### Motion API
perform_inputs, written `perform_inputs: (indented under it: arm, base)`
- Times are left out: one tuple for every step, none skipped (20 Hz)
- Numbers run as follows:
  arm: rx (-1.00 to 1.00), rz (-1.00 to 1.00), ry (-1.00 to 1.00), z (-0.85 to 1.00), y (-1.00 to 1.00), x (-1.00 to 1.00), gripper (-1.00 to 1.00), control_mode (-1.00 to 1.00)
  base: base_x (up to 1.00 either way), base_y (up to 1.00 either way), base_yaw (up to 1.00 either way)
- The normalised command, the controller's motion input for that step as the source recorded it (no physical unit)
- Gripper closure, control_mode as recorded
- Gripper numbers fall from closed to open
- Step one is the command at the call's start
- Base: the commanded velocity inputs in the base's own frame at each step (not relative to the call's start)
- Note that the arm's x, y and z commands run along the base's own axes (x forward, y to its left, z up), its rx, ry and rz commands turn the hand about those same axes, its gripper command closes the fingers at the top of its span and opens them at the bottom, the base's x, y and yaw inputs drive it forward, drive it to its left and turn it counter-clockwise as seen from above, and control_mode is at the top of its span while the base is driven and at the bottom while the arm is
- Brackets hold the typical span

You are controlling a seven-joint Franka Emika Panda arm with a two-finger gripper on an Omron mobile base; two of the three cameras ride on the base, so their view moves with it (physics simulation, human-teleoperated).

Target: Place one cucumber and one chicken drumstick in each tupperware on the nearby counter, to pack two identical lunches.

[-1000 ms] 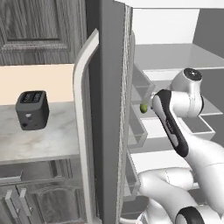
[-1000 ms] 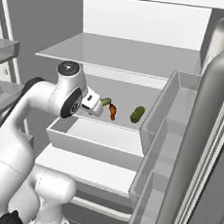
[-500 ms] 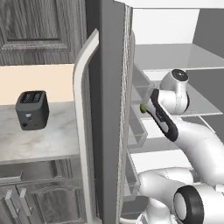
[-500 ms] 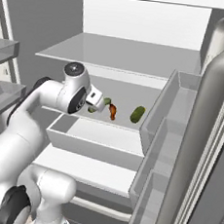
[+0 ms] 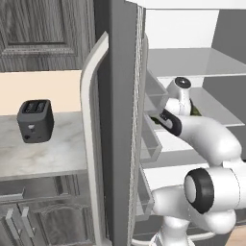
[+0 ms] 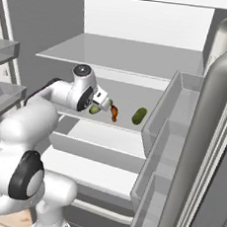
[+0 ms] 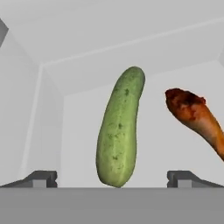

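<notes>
Hand view puts us facing a cucumber (image 7: 119,127) lying lengthwise between our spread fingertips (image 7: 40,178), untouched, with a chicken drumstick (image 7: 197,118) just to its right on the fridge shelf (image 6: 122,99). From the right base view, our arm reaches in level over that shelf; a second cucumber (image 6: 139,115) lies beyond the drumstick, near the door bins (image 6: 171,121). The gripper (image 6: 102,104) is open.
</notes>
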Motion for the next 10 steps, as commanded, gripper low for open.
perform_inputs:
  arm:
    - [0.0, 0.0, 0.01, -0.38, 0.0, 0.36, -1.0, -1.0]
    - [0.0, 0.0, 0.01, -0.35, 0.0, 0.38, -1.0, -1.0]
    - [0.0, 0.0, 0.0, -0.29, 0.0, 0.42, -1.0, -1.0]
    - [0.0, 0.0, 0.0, -0.22, 0.0, 0.45, -1.0, -1.0]
    - [0.0, 0.0, 0.0, -0.21, 0.0, 0.46, -1.0, -1.0]
    - [0.0, 0.0, 0.01, -0.25, 0.0, 0.36, -1.0, -1.0]
    - [0.0, 0.0, 0.01, -0.3, 0.0, 0.26, -1.0, -1.0]
    - [0.0, 0.0, 0.04, -0.34, 0.0, 0.21, -1.0, -1.0]
    - [0.0, 0.0, 0.05, -0.37, 0.0, 0.24, -1.0, -1.0]
    - [0.0, 0.0, 0.05, -0.35, 0.0, 0.24, -1.0, -1.0]
  base:
    - [0.0, 0.0, 0.0]
    - [0.0, 0.0, 0.0]
    - [0.0, 0.0, 0.0]
    - [0.0, 0.0, 0.0]
    - [0.0, 0.0, 0.0]
    - [0.0, 0.0, 0.0]
    - [0.0, 0.0, 0.0]
    - [0.0, 0.0, 0.0]
    - [0.0, 0.0, 0.0]
    - [0.0, 0.0, 0.0]
